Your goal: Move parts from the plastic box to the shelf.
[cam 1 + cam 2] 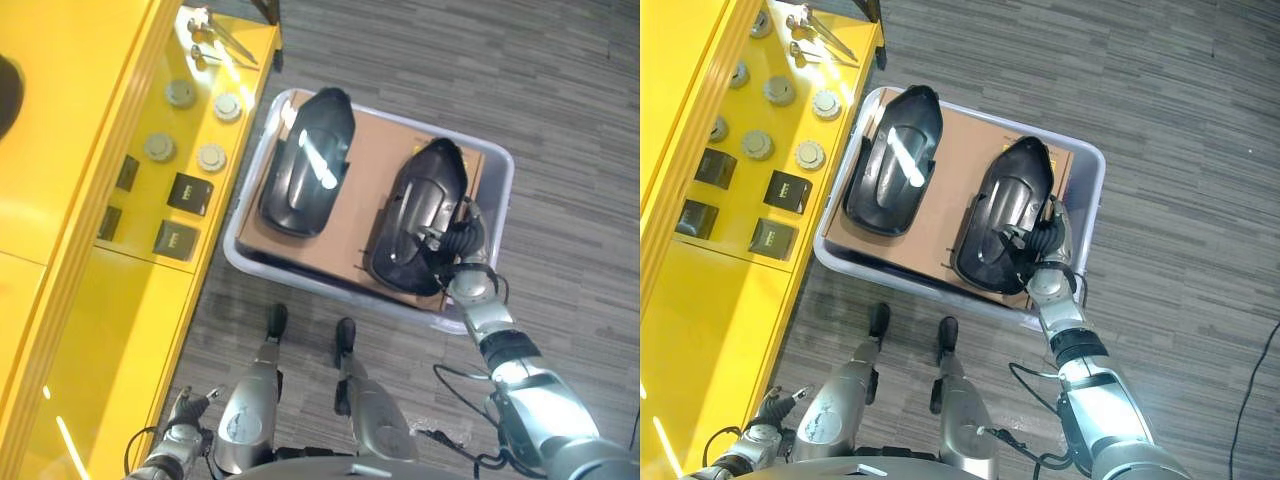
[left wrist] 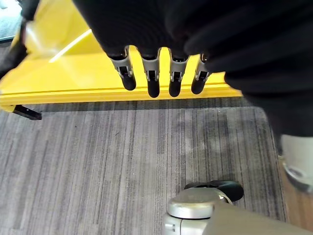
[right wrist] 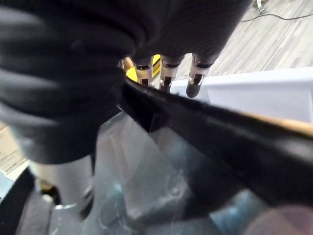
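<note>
I am watching my right hand (image 1: pixel 1045 243) closing over the rim of a black moulded part (image 1: pixel 1002 216), its fingers (image 3: pixel 166 74) hooking the edge, while the part is lying on cardboard (image 1: pixel 355 190) inside the plastic box (image 1: pixel 500 175) on the floor beside the yellow shelf (image 1: pixel 110 300). A second black part (image 1: pixel 308 162) is resting alongside. My left hand (image 2: pixel 156 73) is hanging low, fingers relaxed, holding nothing.

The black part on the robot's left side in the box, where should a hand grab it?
Probably by a long rim, from above. The left black part lies flat and hollow side up on cardboard in the plastic box, so its edges stand up free. Its shelf-side rim sits close to the box wall.
</note>
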### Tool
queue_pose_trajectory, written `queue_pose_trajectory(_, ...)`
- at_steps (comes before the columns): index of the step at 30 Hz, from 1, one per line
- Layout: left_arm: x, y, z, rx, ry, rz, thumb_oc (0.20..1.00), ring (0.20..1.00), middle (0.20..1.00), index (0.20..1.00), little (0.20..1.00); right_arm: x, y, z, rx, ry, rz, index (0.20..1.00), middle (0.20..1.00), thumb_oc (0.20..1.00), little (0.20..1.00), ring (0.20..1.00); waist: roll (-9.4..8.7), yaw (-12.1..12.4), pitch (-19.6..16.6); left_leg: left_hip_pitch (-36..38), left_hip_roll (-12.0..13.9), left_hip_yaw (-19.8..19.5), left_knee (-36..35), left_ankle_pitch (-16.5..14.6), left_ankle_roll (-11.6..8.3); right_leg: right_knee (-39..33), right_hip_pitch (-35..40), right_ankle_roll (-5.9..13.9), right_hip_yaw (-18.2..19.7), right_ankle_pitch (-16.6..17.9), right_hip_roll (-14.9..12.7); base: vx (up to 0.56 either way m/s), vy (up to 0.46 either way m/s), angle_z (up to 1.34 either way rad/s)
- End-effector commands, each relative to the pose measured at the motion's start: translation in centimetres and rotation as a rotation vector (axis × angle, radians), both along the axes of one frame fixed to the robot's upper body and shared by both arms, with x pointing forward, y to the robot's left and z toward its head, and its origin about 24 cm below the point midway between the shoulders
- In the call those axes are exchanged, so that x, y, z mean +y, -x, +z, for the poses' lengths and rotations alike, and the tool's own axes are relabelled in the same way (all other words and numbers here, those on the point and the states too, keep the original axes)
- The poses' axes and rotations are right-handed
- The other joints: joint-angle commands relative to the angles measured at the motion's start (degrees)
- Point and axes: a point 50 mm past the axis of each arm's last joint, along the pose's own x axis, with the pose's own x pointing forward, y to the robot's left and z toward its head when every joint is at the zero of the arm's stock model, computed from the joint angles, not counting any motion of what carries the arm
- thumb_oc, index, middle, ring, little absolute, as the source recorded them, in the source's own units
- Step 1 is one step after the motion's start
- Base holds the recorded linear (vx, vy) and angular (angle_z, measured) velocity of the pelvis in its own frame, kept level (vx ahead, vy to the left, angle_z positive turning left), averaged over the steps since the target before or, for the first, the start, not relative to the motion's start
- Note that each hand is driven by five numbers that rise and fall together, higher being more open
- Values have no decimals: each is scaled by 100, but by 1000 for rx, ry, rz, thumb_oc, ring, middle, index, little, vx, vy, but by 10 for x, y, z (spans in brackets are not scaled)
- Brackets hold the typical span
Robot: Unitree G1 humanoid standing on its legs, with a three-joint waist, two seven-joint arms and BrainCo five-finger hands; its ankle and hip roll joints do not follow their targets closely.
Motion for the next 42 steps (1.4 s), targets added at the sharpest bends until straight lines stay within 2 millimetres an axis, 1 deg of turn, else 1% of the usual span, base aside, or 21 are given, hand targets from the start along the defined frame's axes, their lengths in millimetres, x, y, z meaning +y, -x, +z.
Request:
queue_pose_trajectory(1,5,6,-1,31,-51,5,1000,1000,1000,1000,1000,9,18,-52,258,25,31,200,200,200,200,200,111,139,-135,-4,19,-319,-46,-253,-113,-27,-225,501,53,198,-437,0,0,0)
queue_pose_trajectory(2,5,6,-1,31,-51,6,1000,1000,1000,1000,1000,9,18,-52,258,25,31,200,200,200,200,200,110,137,-135,-4,19,-319,-46,-253,-113,-27,-225,501,53,198,-437,0,0,0)
queue_pose_trajectory(9,6,9,-2,29,-63,6,1000,1000,1000,1000,1000,7,29,-80,383,-59,-50,200,200,200,200,200,222,162,-297,148,-30,-272,-46,-335,-96,-27,-86,517,26,158,-495,0,0,0)
queue_pose_trajectory(15,10,-10,11,-93,-68,-18,1000,1000,1000,1000,1000,-19,38,-79,373,-87,-146,200,200,200,200,200,329,178,-526,444,-32,-236,-46,-444,-72,-27,182,529,40,66,-542,22,-6,1)
queue_pose_trajectory(17,10,-18,20,-164,-67,-41,1000,1000,1000,1000,1000,-28,41,-76,350,-97,-174,200,200,200,200,200,377,175,-615,537,-13,-220,-46,-472,-81,-27,282,534,18,24,-564,0,0,0)
queue_pose_trajectory(19,11,-39,38,-292,-40,-62,1000,1000,1000,1000,1000,-38,42,-67,310,-88,-190,200,200,200,200,200,417,174,-718,643,6,-209,-46,-495,-86,-27,379,539,-9,-14,-571,0,0,0)
queue_pose_trajectory(21,14,-40,45,-331,-34,-59,1000,1000,1000,1000,1000,-41,43,-64,293,-75,-186,200,200,200,200,200,436,173,-767,706,17,-201,-46,-510,-90,-27,448,537,-18,-42,-572,34,-33,-1)
queue_pose_trajectory(22,16,-57,69,-462,-12,-79,1000,1000,1000,1000,1000,-49,41,-52,243,-60,-195,200,200,200,200,200,455,188,-861,818,38,-189,-46,-540,-104,-27,562,543,-48,-80,-573,43,-53,-3)
queue_pose_trajectory(25,21,-71,103,-624,23,-101,1000,1000,1000,1000,1000,-54,40,-31,146,-31,-173,200,200,200,200,200,461,191,-1007,944,88,-160,-46,-574,-122,-27,694,547,-90,-128,-578,18,-62,-3)
queue_pose_trajectory(27,22,-78,123,-716,51,-105,1000,1000,1000,1000,1000,-53,38,-16,78,-2,-151,200,200,200,200,200,442,184,-1124,1026,122,-140,-46,-597,-143,-27,792,541,-114,-164,-577,28,-45,0)
queue_pose_trajectory(28,23,-77,123,-715,51,-105,1000,1000,1000,1000,1000,-53,38,-17,79,-2,-151,200,200,200,200,200,441,185,-1125,1033,123,-140,-46,-599,-143,-27,799,541,-114,-167,-576,22,-62,-3)
queue_pose_trajectory(29,22,-84,145,-807,77,-122,1000,1000,1000,1000,1000,-48,37,11,-29,73,-96,200,200,200,200,200,415,140,-1226,1093,155,-120,-46,-614,-169,-27,865,538,-138,-196,-569,22,-64,-5)
queue_pose_trajectory(33,13,-92,182,-969,144,-170,1000,1000,1000,1000,1000,-39,42,64,-245,251,-42,200,200,200,200,200,358,33,-1454,1191,212,-75,-46,-661,-225,-27,1004,518,-177,-271,-566,24,-47,-2)
queue_pose_trajectory(34,12,-92,182,-968,145,-170,1000,1000,1000,1000,1000,-39,43,63,-244,252,-43,200,200,200,200,200,358,35,-1455,1195,213,-79,-46,-664,-226,-27,1011,517,-181,-274,-564,54,-43,-1)
queue_pose_trajectory(35,3,-97,195,-1032,194,-193,1000,1000,1000,1000,1000,-34,49,92,-340,417,-20,200,200,200,200,200,323,-23,-1567,1275,251,-72,-46,-703,-239,-19,1089,495,-171,-325,-535,64,-49,-1)
queue_pose_trajectory(36,-2,-100,199,-1058,223,-196,1000,1000,1000,1000,1000,-30,50,101,-391,437,-12,200,200,200,200,200,299,-59,-1612,1307,266,-71,-46,-716,-243,-18,1118,487,-152,-338,-517,64,-49,1)
queue_pose_trajectory(37,-2,-100,199,-1058,224,-196,1000,1000,1000,1000,1000,-30,51,101,-391,438,-13,200,200,200,200,200,301,-53,-1608,1315,269,-72,-46,-719,-244,-17,1125,486,-153,-341,-514,34,-38,1)
queue_pose_trajectory(38,-16,-108,205,-1099,307,-199,1000,1000,1000,1000,1000,-20,55,120,-486,500,-3,200,200,200,200,200,258,-112,-1696,1374,294,-70,-46,-702,-244,2,1170,471,-120,-330,-492,64,-32,0)
queue_pose_trajectory(39,-23,-112,206,-1101,345,-199,1000,1000,1000,1000,1000,-14,57,129,-535,516,8,200,200,200,200,200,242,-150,-1760,1437,314,-62,-46,-775,-243,-7,1218,473,-102,-384,-481,74,-44,-2)
queue_pose_trajectory(40,-39,-124,215,-1131,378,-238,1000,1000,1000,1000,1000,-1,61,142,-626,535,23,200,200,200,200,200,218,-213,-1835,1487,332,-46,-46,-762,-244,7,1262,465,-75,-371,-472,84,-31,-3)
queue_pose_trajectory(42,-51,-133,227,-1168,398,-288,1000,1000,1000,1000,1000,11,63,155,-720,515,35,200,200,200,200,200,207,-267,-1918,1548,355,-20,-46,-801,-247,16,1313,461,-60,-410,-456,49,-21,-5)
